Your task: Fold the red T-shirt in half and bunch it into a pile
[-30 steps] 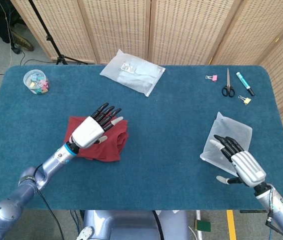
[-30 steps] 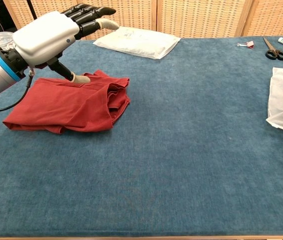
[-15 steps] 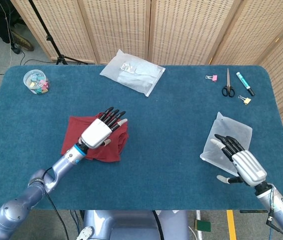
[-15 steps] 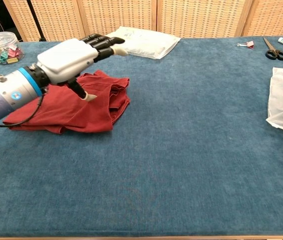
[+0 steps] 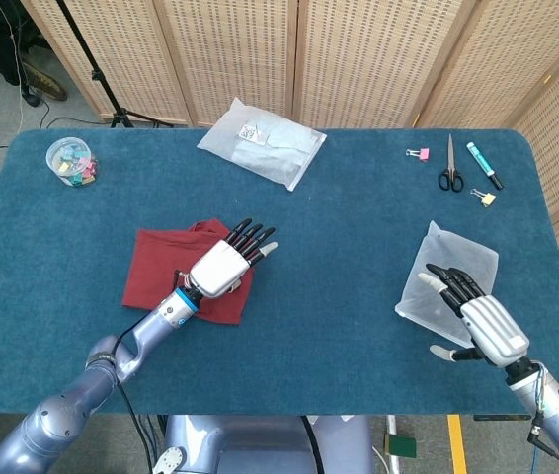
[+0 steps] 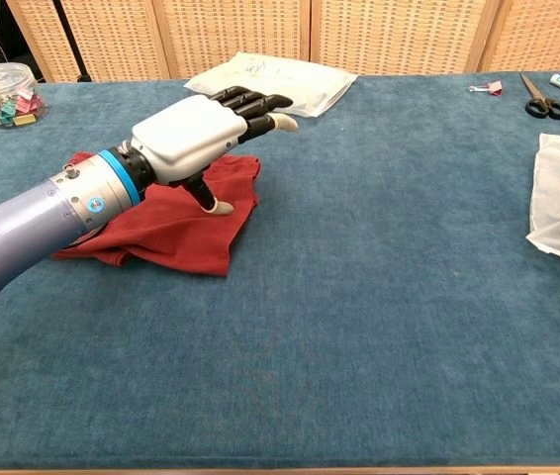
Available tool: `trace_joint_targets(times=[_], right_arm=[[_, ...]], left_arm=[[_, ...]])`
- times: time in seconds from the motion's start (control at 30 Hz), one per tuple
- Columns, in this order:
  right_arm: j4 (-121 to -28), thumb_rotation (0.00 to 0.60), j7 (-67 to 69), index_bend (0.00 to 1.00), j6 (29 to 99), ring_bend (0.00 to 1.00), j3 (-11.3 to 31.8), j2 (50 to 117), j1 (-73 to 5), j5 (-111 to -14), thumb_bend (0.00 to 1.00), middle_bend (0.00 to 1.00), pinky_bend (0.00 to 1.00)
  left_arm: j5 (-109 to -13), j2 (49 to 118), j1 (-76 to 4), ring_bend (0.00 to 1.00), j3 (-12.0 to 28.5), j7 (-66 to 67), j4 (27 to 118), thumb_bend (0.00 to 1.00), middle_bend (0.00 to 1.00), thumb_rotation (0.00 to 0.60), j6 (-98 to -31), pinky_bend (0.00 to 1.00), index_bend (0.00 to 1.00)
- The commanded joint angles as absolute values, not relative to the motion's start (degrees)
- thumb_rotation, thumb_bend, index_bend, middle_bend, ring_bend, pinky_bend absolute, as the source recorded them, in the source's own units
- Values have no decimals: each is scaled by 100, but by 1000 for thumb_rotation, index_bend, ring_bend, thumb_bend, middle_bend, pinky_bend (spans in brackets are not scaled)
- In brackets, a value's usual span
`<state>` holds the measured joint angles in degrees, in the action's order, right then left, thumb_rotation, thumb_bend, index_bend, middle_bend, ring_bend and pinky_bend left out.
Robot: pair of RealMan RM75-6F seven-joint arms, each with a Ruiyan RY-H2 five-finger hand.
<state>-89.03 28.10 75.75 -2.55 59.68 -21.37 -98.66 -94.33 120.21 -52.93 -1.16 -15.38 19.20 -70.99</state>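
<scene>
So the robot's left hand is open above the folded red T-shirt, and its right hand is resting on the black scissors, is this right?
Not quite. The left hand is open above the folded red T-shirt, but the right hand is not on the black scissors. In the head view it is at the clear plastic bag near the table's right edge; the scissors lie far from it.

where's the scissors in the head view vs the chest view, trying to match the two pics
Head view: the scissors lie near the table's far right corner, blades pointing away from the robot, between a pink binder clip and a teal marker.
Chest view: the scissors sit at the top right, near the picture's edge.
Shared landmark: the pink binder clip, just left of the scissors in both.
</scene>
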Motion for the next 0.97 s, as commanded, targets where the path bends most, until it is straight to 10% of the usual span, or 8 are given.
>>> trace_joint_targets(times=[0.03,0.37,0.97], right_arm=[[-8900,600,2816,0,7592,0,-257,5964,-2129,-9869,3,0,0],[-8918,600,2821,0,7684,0,-258,5947,-2101,-9912,2,0,0],[-8893,600,1257,0,8642,0,357,6470,-1605,-9257,0,0,0]], left_arm=[[-9415,11951,-5296,0,-50,-1602,1935,106,0,600,-7349,0,0],[-9195,10870,-5046,0,294,-1668,2981,82,0,600,-8250,0,0],[-7183,6731,-2205,0,-86,165,9214,0,0,600,-8528,0,0]])
